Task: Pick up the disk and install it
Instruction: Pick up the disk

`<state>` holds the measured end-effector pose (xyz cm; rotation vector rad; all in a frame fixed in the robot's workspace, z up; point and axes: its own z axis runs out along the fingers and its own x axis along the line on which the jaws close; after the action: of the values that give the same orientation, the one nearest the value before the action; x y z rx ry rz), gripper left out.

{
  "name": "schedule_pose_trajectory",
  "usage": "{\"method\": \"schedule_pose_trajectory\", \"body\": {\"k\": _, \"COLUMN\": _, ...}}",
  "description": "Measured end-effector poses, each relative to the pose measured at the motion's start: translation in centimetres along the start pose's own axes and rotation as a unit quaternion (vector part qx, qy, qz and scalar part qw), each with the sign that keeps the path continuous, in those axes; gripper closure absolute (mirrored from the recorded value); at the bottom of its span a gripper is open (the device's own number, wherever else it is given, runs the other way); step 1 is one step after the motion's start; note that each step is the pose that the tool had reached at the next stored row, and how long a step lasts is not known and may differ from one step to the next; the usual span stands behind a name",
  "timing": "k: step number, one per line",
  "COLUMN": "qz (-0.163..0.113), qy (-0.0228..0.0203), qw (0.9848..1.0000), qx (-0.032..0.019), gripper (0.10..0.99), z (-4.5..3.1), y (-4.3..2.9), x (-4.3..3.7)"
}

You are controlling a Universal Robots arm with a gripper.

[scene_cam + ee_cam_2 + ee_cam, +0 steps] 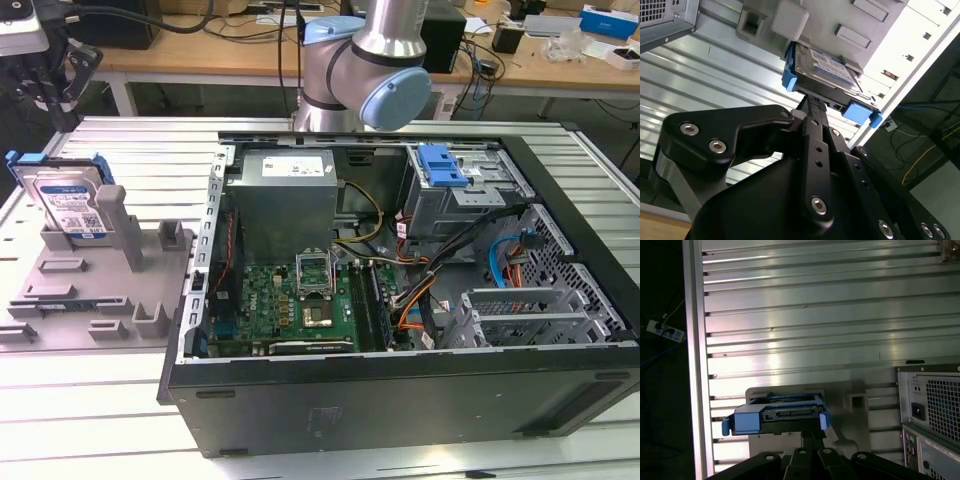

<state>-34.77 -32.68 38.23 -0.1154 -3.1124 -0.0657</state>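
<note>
Black claw (50, 95) hangs at the far corner on the exterior view's left, just above the disk (68, 205) and not touching it. Its tips look pressed together with nothing between them. I see this best in the first wrist view, where the two slim bars meet in a narrow point (811, 434).

I see the arm (372, 70) with its grey and pale blue joints standing behind the open case (400, 400). The claw is well apart from them, out over the grey holder (110, 270).

The disk stands on its edge in that holder, tilted a little. Its white-and-blue label faces the exterior camera and its blue bracket wraps the upper edge. The holder rests on the slatted metal table (140, 150), just beside the case's side wall.

In the second wrist view the claw (812, 101) points straight at the disk (827, 70), its tip close to the bracketed edge. In the first wrist view the disk (777, 415) shows its connector edge, and the claw lines up near the right end of it.
</note>
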Motion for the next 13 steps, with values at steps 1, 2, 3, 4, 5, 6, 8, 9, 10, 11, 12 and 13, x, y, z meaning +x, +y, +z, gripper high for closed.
{"method": "schedule_pose_trajectory", "body": {"k": 1, "qz": -0.006, "qy": 0.0002, "qw": 1.0, "qx": 0.0002, "gripper": 0.98, "z": 0.01, "y": 0.0, "x": 0.0}}
{"method": "schedule_pose_trajectory", "body": {"k": 2, "qz": -0.017, "qy": 0.0006, "qw": 0.9999, "qx": 0.0004, "gripper": 0.98, "z": 0.01, "y": 0.0, "x": 0.0}}
{"method": "schedule_pose_trajectory", "body": {"k": 3, "qz": -0.033, "qy": 0.0013, "qw": 0.9994, "qx": 0.0009, "gripper": 0.98, "z": 0.02, "y": 0.0, "x": 0.0}}
{"method": "schedule_pose_trajectory", "body": {"k": 4, "qz": -0.045, "qy": 0.0018, "qw": 0.999, "qx": 0.0012, "gripper": 0.98, "z": 0.02, "y": 0.0, "x": 0.0}}
{"method": "schedule_pose_trajectory", "body": {"k": 5, "qz": -0.054, "qy": 0.0022, "qw": 0.9985, "qx": 0.0015, "gripper": 0.98, "z": 0.03, "y": 0.0, "x": 0.0}}
{"method": "schedule_pose_trajectory", "body": {"k": 6, "qz": -0.072, "qy": 0.0029, "qw": 0.9974, "qx": 0.002, "gripper": 0.98, "z": 0.03, "y": 0.0, "x": 0.0}}
{"method": "schedule_pose_trajectory", "body": {"k": 8, "qz": -0.09, "qy": 0.0037, "qw": 0.9959, "qx": 0.0025, "gripper": 0.98, "z": 0.04, "y": 0.0, "x": 0.0}}
{"method": "schedule_pose_trajectory", "body": {"k": 9, "qz": -0.1, "qy": 0.0041, "qw": 0.995, "qx": 0.0028, "gripper": 0.98, "z": 0.04, "y": -0.01, "x": 0.0}}
{"method": "schedule_pose_trajectory", "body": {"k": 10, "qz": -0.108, "qy": 0.0044, "qw": 0.9942, "qx": 0.003, "gripper": 0.98, "z": 0.05, "y": 0.0, "x": 0.0}}
{"method": "schedule_pose_trajectory", "body": {"k": 11, "qz": -0.124, "qy": 0.0051, "qw": 0.9923, "qx": 0.0034, "gripper": 0.98, "z": 0.05, "y": 0.0, "x": 0.0}}
{"method": "schedule_pose_trajectory", "body": {"k": 12, "qz": -0.146, "qy": 0.006, "qw": 0.9893, "qx": 0.0041, "gripper": 0.98, "z": 0.07, "y": 0.0, "x": 0.0}}
{"method": "schedule_pose_trajectory", "body": {"k": 13, "qz": -0.166, "qy": 0.0068, "qw": 0.9861, "qx": 0.0047, "gripper": 0.98, "z": 0.09, "y": 0.0, "x": 0.0}}
